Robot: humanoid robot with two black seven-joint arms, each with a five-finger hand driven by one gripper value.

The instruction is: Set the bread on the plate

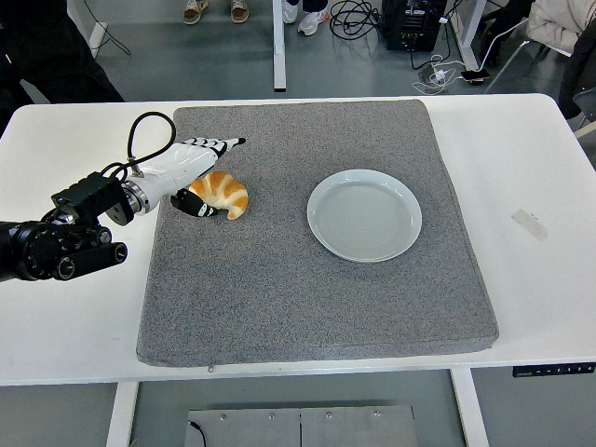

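I see my left hand [191, 172] cupped around the croissant [220, 193] without a closed grip (thumb below, fingers above); it lies on the grey mat [307, 279], well left of the plate [364, 215].

The mat [307, 242] looks like coarse grey felt or carpet, matt and speckled. At its three o'clock side the plate [364, 215] is smooth and glossy, probably glazed ceramic, pale grey-blue. At nine o'clock the bread [222, 192] has a shiny golden-brown crust with ridges. The left hand [186, 168] beside it wears a smooth white shell, likely plastic, with black finger segments; its arm is matt black with a rubbery black cable. The table [531, 168] is smooth matt white.
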